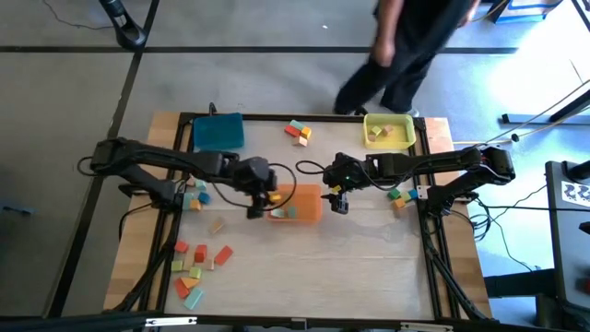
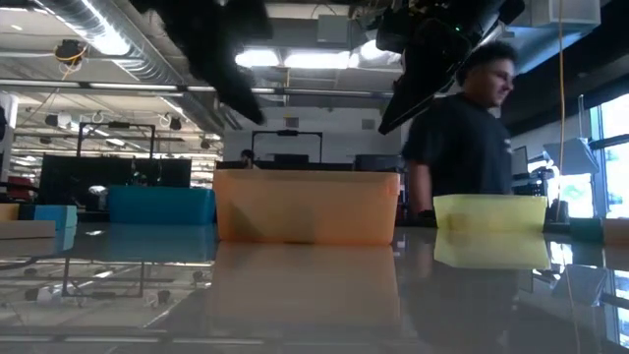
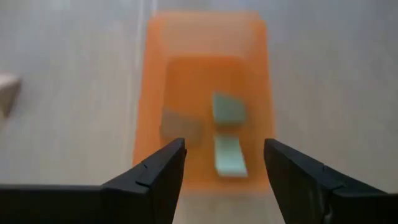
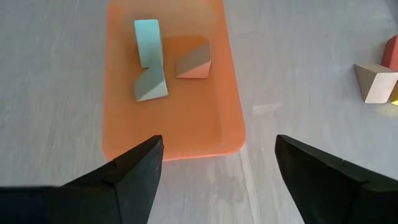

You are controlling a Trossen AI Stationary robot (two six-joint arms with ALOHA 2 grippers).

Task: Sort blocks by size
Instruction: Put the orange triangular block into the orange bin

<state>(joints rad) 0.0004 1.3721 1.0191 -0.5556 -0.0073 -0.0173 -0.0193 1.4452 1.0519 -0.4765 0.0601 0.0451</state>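
The worktop point(image 1: 304, 263) carries three trays and several groups of blocks. Along the left side, a scatter of red, orange, yellow and light blue blocks point(image 1: 195, 267) lies toward the near left corner, with a few more point(image 1: 195, 195) under the left arm. A blue tray point(image 1: 218, 131) sits at the far edge, left of centre. The left gripper point(image 1: 261, 205) hangs over the left end of the orange tray point(image 1: 309, 214), which stands mid-worktop; its fingers point(image 3: 158, 180) stand apart with nothing between them. Inside the orange tray lie three blocks: two light blue-green ones point(image 3: 229, 109) and a tan one point(image 3: 181, 126), close together on the tray floor, the two blue-green pieces end to end. A small cluster of blocks point(image 1: 298, 132) rests near the far edge at centre. The right gripper point(image 1: 336, 198) hovers at the right end of the orange tray, fingers point(image 4: 124, 177) spread wide and empty. A yellow tray point(image 1: 373, 121) holding blocks sits at the far right corner. More blocks point(image 1: 400, 196) lie near the right edge under the right arm. A person in dark clothing point(image 1: 406, 51) stands beyond the far edge.
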